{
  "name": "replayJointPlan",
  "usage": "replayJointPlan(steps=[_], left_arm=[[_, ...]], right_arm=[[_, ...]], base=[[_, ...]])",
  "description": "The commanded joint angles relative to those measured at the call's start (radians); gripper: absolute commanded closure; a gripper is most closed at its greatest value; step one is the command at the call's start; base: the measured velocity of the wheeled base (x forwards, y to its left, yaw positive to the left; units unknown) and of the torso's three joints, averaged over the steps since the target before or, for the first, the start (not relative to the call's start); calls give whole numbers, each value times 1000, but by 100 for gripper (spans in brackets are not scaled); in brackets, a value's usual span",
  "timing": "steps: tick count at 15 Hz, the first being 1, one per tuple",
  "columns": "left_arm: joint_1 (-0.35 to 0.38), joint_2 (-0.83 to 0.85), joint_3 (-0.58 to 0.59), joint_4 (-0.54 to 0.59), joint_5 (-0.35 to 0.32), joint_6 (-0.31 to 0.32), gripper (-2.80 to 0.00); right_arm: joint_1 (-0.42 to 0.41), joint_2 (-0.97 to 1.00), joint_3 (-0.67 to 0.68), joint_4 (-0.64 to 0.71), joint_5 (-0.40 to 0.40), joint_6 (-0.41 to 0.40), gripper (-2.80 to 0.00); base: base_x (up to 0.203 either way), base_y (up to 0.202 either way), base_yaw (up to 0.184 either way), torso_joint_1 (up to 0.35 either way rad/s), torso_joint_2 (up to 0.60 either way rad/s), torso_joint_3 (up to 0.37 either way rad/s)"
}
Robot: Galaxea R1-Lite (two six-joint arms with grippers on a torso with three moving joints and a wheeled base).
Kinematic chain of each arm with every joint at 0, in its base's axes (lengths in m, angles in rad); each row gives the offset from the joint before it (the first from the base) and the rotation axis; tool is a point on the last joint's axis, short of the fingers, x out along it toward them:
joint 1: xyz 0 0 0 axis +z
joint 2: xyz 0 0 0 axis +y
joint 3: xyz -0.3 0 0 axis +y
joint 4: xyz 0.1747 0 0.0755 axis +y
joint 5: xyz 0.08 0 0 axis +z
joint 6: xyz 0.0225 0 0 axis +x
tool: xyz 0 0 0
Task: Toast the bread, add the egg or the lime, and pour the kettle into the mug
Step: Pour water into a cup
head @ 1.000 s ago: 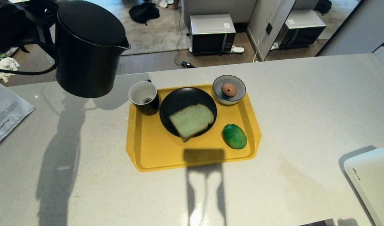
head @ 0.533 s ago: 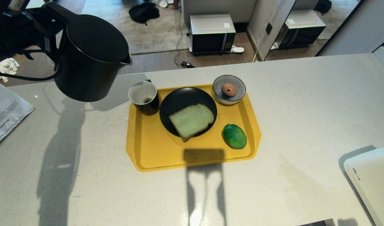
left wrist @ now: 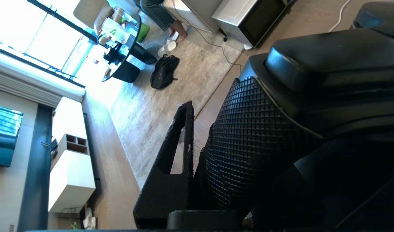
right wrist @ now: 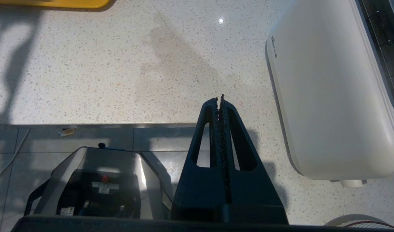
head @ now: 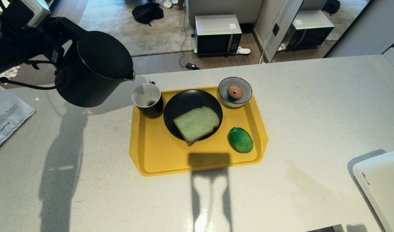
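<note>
The left gripper [head: 56,48] has the kettle [head: 93,72] by its handle, fingers clamped around it, and holds it in the air over the counter [head: 312,106] to the left of the yellow tray [head: 158,154]. The kettle is tipped toward the mug [head: 148,100], its spout just above and beside the mug's rim — no water shows. The mug stands at the tray's far left corner, touching the black plate [head: 184,100] or nearly so. On that plate lies the bread [head: 197,124], one corner hanging over the near edge. The lime [head: 240,140] rests on the tray to the right of the plate, and behind it a striped bowl [head: 240,96] holds a brown egg [head: 235,92]. The right gripper [right wrist: 220,100] hangs at the counter's near edge beside a white toaster [right wrist: 329,96], fingers pressed together, empty.
</note>
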Motion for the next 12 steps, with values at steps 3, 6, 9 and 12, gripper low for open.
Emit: replayJointPlan(steps=[3, 6, 9, 12], left_arm=[[0, 31, -15, -6, -3, 44, 0], [-1, 53, -61, -3, -3, 97, 0], [-4, 78, -103, -2, 0, 106, 0], [-21, 93, -131, -1, 5, 106, 0]], right_arm=[[0, 0, 0, 0, 0, -1, 0], [0, 0, 0, 0, 0, -1, 0], [0, 0, 0, 0, 0, -1, 0], [0, 0, 0, 0, 0, -1, 0]], base=[[0, 0, 0, 0, 0, 0], [0, 0, 0, 0, 0, 0], [0, 0, 0, 0, 0, 0], [0, 0, 0, 0, 0, 0]])
